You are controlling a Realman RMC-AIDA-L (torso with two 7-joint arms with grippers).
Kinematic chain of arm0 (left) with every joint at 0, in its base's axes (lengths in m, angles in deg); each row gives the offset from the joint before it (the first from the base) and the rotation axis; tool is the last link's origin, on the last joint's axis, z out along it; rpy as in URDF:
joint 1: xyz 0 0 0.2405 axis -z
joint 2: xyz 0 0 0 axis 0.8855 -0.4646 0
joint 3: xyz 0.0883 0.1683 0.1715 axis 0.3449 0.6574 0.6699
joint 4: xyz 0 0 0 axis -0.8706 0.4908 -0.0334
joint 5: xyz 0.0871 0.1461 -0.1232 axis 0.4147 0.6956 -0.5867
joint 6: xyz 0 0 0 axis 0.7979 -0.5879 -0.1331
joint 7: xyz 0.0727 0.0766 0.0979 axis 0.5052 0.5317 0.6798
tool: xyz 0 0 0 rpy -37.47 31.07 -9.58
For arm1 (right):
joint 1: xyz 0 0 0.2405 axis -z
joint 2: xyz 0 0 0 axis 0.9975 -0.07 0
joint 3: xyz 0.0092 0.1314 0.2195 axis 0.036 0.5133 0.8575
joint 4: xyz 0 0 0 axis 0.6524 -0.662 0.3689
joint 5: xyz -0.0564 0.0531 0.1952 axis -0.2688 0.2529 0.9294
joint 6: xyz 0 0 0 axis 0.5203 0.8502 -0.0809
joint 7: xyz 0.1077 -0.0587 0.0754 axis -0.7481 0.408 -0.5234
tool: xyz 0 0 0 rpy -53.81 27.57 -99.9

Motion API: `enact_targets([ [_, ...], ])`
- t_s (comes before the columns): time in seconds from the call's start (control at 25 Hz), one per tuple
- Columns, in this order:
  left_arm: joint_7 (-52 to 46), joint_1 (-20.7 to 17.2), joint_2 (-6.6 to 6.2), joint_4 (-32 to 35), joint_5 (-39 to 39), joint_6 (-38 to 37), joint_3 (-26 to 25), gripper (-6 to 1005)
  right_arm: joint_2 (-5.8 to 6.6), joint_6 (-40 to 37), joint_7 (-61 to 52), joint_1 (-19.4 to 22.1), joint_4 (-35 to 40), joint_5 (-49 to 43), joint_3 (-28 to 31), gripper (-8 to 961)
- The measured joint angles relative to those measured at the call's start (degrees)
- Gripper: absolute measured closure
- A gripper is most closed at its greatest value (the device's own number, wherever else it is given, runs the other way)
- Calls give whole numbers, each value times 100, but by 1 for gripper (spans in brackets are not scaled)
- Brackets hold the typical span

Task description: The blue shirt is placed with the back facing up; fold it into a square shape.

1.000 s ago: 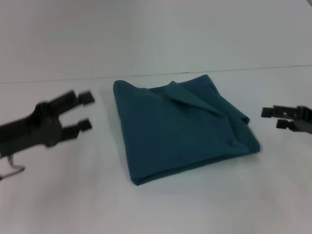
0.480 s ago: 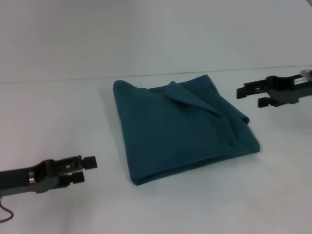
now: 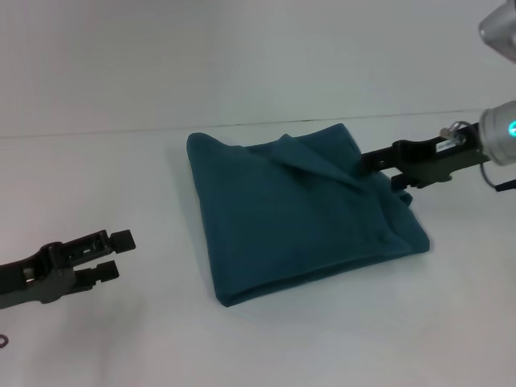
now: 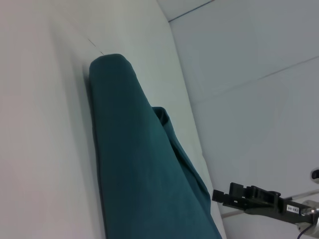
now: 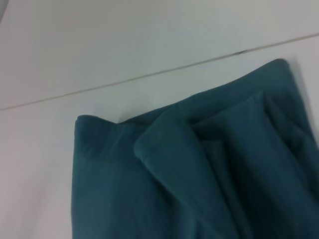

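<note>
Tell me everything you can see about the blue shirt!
The blue shirt is dark teal and looks like soft cotton. It is folded into a rough square, several layers thick, and lies flat on the white table. One flap on top sticks up, a bit rumpled. No lettering shows. The right gripper reaches its far right edge; the left gripper is away from it.

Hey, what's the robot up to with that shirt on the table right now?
A dark teal-blue cotton shirt lies on the white table, already folded into a roughly square bundle, with one loose flap sticking up near its far edge. The right gripper reaches in at the bundle's far right corner, next to that flap; whether it is touching the cloth is unclear. The left gripper, jaws open, hovers off the bundle's left side, apart from the cloth.
</note>
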Motion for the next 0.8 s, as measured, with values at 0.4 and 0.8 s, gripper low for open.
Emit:
enact_targets([
  [0.4,60,52,58,-29,-102,100,-8,38,-169,531,-13,-116,-383,-1,-272,88],
  [0.8,130,114,63,-151,-146,281,1,38,-307,987,32,-232,-697,5,-290,94],
])
